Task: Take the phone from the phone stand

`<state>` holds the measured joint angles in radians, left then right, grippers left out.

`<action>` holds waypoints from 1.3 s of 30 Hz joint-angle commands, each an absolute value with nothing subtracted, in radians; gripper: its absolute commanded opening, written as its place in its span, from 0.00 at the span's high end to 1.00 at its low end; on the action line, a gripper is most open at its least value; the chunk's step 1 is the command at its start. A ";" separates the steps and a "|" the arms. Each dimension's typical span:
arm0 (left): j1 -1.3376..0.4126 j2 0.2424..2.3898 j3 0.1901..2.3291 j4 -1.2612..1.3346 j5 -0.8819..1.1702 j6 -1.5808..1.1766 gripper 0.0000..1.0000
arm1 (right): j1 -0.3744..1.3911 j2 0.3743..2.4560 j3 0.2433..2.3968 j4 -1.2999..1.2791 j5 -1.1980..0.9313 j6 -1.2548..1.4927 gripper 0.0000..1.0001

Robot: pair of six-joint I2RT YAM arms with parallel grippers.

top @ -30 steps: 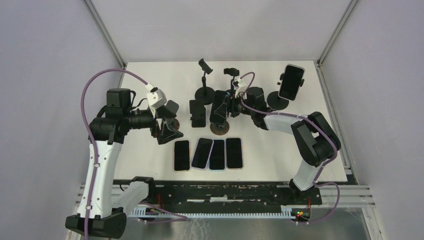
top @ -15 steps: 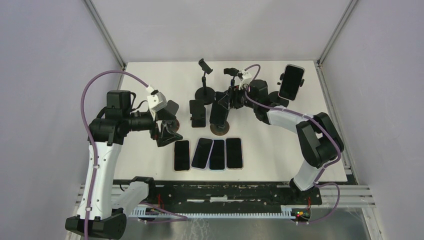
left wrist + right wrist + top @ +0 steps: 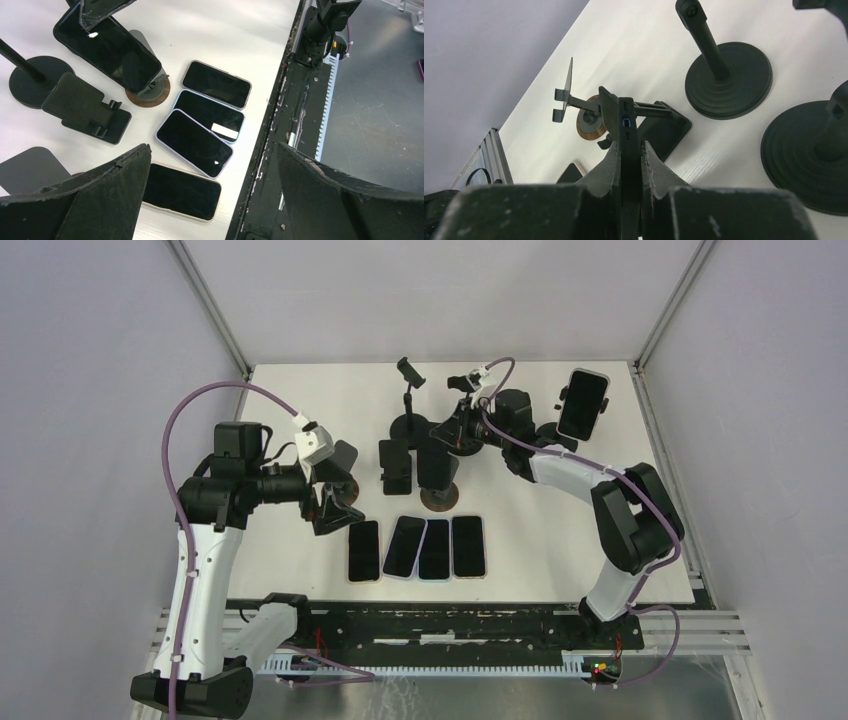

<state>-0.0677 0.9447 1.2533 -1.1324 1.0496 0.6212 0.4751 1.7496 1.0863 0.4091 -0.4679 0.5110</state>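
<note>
A dark phone (image 3: 437, 470) stands tilted over a phone stand with a round wooden base (image 3: 438, 499) at mid table. My right gripper (image 3: 448, 436) is shut on the phone's upper edge. In the right wrist view the phone (image 3: 626, 125) shows edge-on, pinched between both fingers of that gripper (image 3: 629, 167), with the wooden base (image 3: 590, 127) beyond it. I cannot tell whether the phone still touches the cradle. My left gripper (image 3: 335, 508) hangs open and empty to the left, over the table. The left wrist view also shows the phone (image 3: 107, 47) over the stand (image 3: 148, 95).
Several phones (image 3: 418, 548) lie flat in a row near the front edge. Another phone (image 3: 583, 403) is clamped in a tall stand at the back right. An empty pole stand (image 3: 408, 426) and a black folding stand (image 3: 395, 468) are close behind and left of the held phone.
My right gripper has closed on the phone's upper edge, and its wrist has drawn back toward the far side. The left arm has barely moved.
</note>
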 commanded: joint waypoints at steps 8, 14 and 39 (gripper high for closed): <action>-0.064 0.955 1.295 -1.193 1.078 0.702 0.02 | 0.464 1.567 1.196 0.417 -0.562 0.597 1.00; -0.065 0.942 1.311 -1.205 1.076 0.710 0.02 | 0.456 1.326 1.063 0.009 -0.459 0.498 1.00; -0.065 0.912 1.261 -1.188 1.087 0.704 0.00 | 0.209 1.233 0.457 0.098 -0.565 0.499 1.00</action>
<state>-0.0677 0.9165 1.2686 -1.1973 1.0527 0.6727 0.2249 1.1828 0.4519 -0.1032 -0.5301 0.4904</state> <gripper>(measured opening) 0.996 0.164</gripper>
